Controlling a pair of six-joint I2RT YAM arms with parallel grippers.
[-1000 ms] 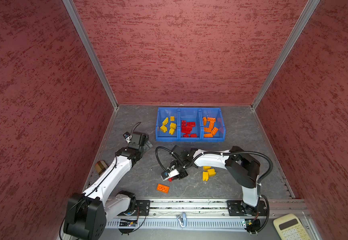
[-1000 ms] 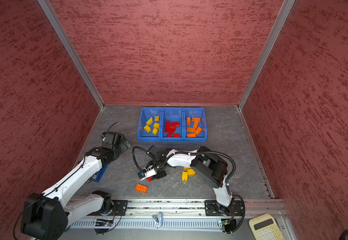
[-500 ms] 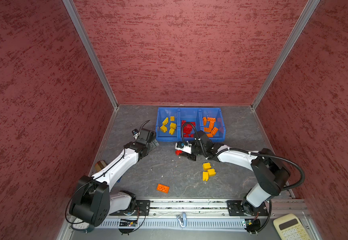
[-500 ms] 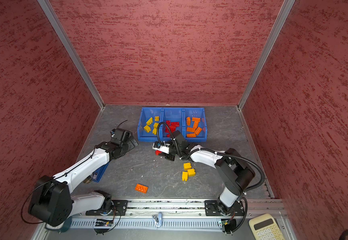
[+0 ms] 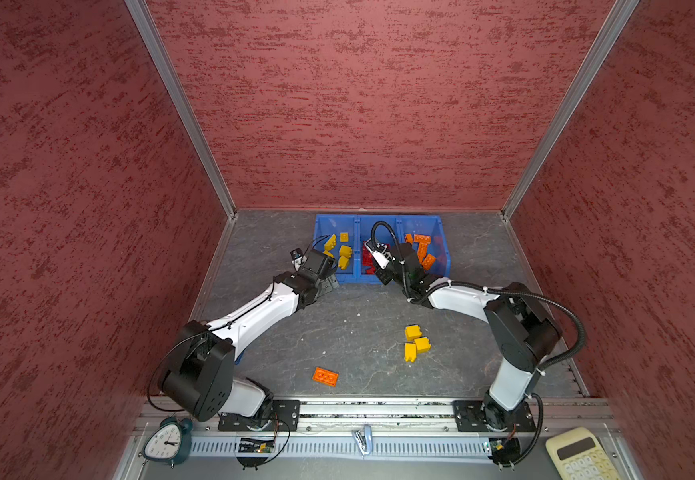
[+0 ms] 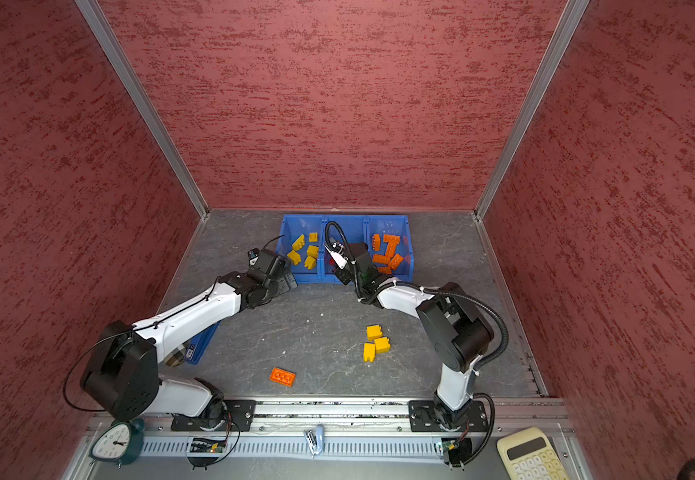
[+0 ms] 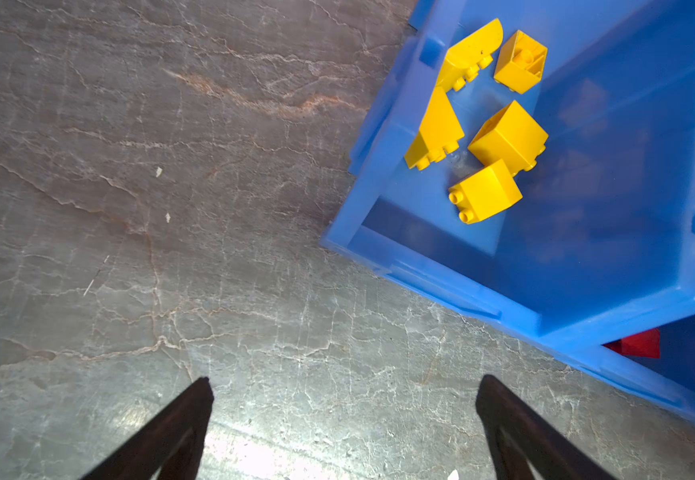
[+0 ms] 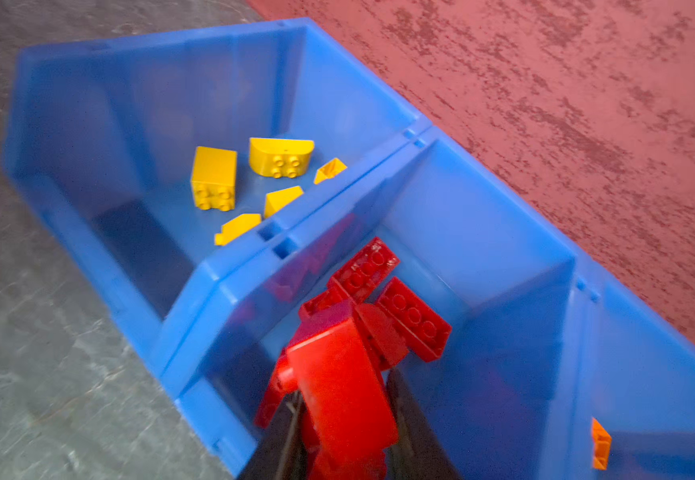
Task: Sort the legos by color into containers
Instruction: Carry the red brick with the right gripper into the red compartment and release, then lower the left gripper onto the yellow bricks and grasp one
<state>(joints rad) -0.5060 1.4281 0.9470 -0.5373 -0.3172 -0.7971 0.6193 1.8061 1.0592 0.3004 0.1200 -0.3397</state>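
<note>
Three joined blue containers (image 5: 379, 217) (image 6: 346, 216) stand at the back: yellow legos (image 5: 342, 251) (image 7: 508, 139) in the left one, red legos (image 8: 414, 318) in the middle one, orange legos (image 5: 422, 249) in the right one. My right gripper (image 5: 381, 275) (image 8: 341, 399) is shut on a red lego (image 8: 337, 382) and hangs over the front of the middle container. My left gripper (image 5: 329, 284) (image 7: 343, 386) is open and empty above the bare table, beside the front left corner of the left container. Three yellow legos (image 5: 414, 343) and one orange lego (image 5: 325, 376) lie loose on the table.
Red walls close in the table on three sides. The arms' rail (image 5: 358, 409) runs along the front edge. A clock (image 5: 167, 442) stands at the front left and a calculator (image 5: 578, 455) at the front right. A blue box (image 6: 202, 343) lies under the left arm.
My right gripper has carried the red lego from the middle of the table back to above the middle container. My left gripper has moved right, up to the left container's corner.
</note>
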